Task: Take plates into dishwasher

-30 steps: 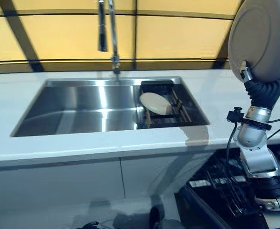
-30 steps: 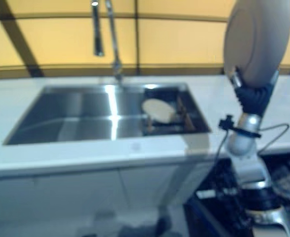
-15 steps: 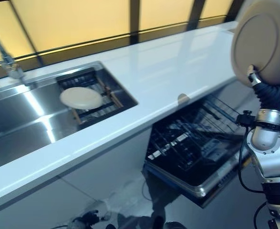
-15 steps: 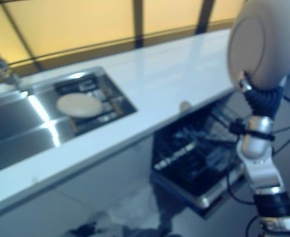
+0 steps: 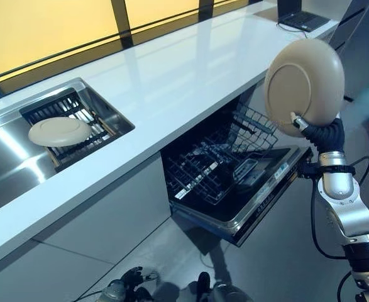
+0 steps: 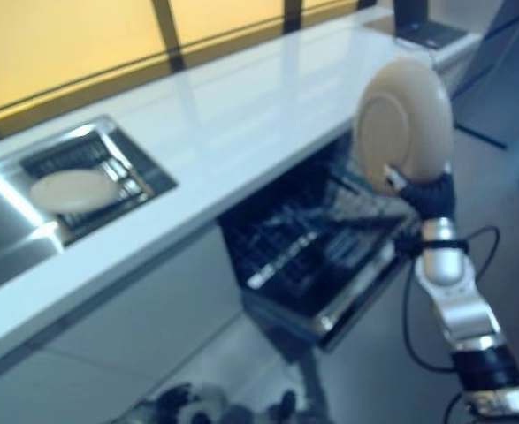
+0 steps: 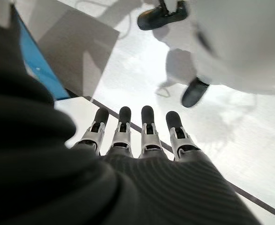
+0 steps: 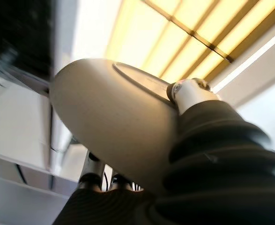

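Item 1. Held plate (image 5: 305, 87): beige, round, carried on edge in my right hand (image 5: 324, 133), underside facing the camera. It hangs in the air above and just to the right of the open dishwasher (image 5: 234, 182). I keep it upright because, as I judge it, the rack tines take plates standing, so this pose should save a turn at the slot.

Item 2. Right hand: clamped on the plate's lower rim. In the right wrist view the thumb tip (image 8: 186, 91) presses on one face while the fingers (image 8: 100, 180) curl behind the other, a pinch across the rim.

Item 3. Dishwasher: door dropped open under the worktop (image 5: 190, 75), lower rack (image 5: 215, 167) pulled out over it. The rack looks free of plates; a dark insert lies toward its front. I cannot tell which slot lies under the plate.

Item 4. Second plate (image 5: 60, 131): same beige, lying flat on a drying rack (image 5: 71, 126) at the right end of the sink (image 5: 8, 151), well apart from the dishwasher. It waits there for a later trip.

Item 5. Left hand (image 7: 137, 136): idle, shown in its own wrist view and at the bottom of the left eye view, fingers straight and apart, pointing down at the floor (image 7: 249, 154), holding nothing.

Stage, by my reading: carry nearly over; lowering into the rack not yet begun.
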Robot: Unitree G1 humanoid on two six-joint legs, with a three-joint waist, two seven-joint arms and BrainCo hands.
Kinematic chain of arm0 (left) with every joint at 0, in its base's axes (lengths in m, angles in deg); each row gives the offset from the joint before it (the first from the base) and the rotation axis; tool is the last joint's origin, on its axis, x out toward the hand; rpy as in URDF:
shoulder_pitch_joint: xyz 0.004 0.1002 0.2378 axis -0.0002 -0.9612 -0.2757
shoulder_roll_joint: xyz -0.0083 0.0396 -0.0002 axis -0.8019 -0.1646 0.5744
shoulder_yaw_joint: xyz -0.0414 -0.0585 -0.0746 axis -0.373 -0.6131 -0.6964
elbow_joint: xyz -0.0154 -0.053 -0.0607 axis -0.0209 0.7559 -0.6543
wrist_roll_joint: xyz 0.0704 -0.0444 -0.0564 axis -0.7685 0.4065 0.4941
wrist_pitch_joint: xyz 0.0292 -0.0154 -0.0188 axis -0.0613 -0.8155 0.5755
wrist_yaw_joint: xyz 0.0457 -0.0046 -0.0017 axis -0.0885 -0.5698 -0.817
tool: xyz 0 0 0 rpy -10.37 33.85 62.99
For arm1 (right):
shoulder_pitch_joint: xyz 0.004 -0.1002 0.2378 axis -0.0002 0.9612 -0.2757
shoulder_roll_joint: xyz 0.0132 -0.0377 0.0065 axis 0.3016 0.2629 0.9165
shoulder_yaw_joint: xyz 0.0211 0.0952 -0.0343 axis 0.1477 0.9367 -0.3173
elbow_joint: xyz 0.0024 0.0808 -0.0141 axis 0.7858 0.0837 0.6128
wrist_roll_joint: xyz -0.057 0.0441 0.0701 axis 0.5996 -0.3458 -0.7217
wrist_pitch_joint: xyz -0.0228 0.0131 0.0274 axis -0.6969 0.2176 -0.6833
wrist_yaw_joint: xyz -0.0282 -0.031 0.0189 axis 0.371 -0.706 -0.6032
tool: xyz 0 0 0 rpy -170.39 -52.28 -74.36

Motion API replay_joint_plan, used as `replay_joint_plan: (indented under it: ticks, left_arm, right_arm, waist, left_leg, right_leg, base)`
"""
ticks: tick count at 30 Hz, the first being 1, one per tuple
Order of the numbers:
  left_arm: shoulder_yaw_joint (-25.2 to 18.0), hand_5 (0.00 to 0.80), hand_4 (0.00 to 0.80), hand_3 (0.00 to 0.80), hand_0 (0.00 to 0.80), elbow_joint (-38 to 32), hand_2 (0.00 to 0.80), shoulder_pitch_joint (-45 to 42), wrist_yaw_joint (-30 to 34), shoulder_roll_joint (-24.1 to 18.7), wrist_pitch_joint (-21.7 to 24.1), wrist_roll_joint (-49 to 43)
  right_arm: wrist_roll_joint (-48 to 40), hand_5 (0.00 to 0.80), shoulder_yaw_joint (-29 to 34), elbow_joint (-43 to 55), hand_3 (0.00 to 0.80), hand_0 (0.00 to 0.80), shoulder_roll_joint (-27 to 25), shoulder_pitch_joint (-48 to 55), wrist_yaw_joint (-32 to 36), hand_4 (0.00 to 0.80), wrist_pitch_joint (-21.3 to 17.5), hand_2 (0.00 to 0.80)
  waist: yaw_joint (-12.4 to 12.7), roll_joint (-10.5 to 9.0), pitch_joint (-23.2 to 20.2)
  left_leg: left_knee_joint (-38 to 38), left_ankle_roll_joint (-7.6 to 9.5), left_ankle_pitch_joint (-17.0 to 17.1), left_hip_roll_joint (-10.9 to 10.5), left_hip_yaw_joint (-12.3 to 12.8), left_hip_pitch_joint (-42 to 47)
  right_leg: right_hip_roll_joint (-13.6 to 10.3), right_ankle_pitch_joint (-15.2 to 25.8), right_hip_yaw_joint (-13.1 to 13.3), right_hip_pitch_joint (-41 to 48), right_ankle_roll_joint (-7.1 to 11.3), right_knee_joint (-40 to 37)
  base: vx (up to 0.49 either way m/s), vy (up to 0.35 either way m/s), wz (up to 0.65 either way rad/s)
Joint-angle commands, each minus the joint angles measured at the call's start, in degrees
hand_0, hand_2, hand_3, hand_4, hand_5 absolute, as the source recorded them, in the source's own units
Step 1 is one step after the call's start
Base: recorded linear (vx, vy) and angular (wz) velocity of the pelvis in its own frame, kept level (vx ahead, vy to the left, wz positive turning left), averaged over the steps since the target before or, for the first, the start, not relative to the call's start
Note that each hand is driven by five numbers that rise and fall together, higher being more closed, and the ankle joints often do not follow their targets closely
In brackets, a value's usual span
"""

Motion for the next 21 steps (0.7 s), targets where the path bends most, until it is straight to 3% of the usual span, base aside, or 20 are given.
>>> replay_joint_plan:
  ticks: [1,4,8,21]
  left_arm:
    - [-0.5,0.0,0.0,0.0,0.0,-1.3,0.0,0.5,0.7,-3.4,1.7,-0.3]
    - [-0.4,0.0,0.0,0.0,0.0,-1.4,0.0,1.3,1.3,-3.5,1.6,-0.7]
    - [0.3,0.0,0.0,0.0,0.0,-1.4,0.0,3.2,1.2,-3.6,1.1,-0.2]
    - [0.9,0.0,0.0,0.0,0.0,-2.4,0.0,4.9,0.6,-3.0,0.7,0.5]
  right_arm:
    - [2.2,0.8,1.5,1.6,0.8,0.8,-1.0,-2.3,5.0,0.8,1.1,0.8]
    - [4.0,0.8,0.6,1.0,0.8,0.8,-2.5,-1.2,8.6,0.8,3.1,0.8]
    - [5.2,0.8,-1.5,0.1,0.8,0.8,-3.5,-2.0,11.0,0.8,5.1,0.8]
    - [10.0,0.8,-5.9,-0.9,0.8,0.8,-2.3,-3.4,13.5,0.8,5.1,0.8]
  waist:
    - [-0.7,-4.26,-0.8]
    - [-0.9,-3.96,-0.5]
    - [-1.5,-3.47,0.2]
    - [-1.0,-2.9,2.3]
  left_leg:
    - [2.1,2.68,-7.2,-4.4,-1.3,-4.4]
    - [1.6,2.64,-7.3,-4.7,-2.8,-4.1]
    - [0.0,2.29,-6.6,-5.0,-2.7,-3.6]
    - [-1.0,1.09,-4.7,-4.4,-2.1,-4.2]
  right_leg:
    - [-0.7,-9.6,3.6,2.9,0.89,2.9]
    - [-1.2,-9.5,3.9,2.2,1.06,2.9]
    - [-1.7,-9.4,3.4,1.2,1.46,3.1]
    - [-2.3,-10.1,1.0,0.0,0.86,4.1]
  base:
    - [0.0,0.0,0.0]
    - [0.006,0.053,-0.05]
    - [0.011,0.075,-0.04]
    - [0.021,0.009,0.03]
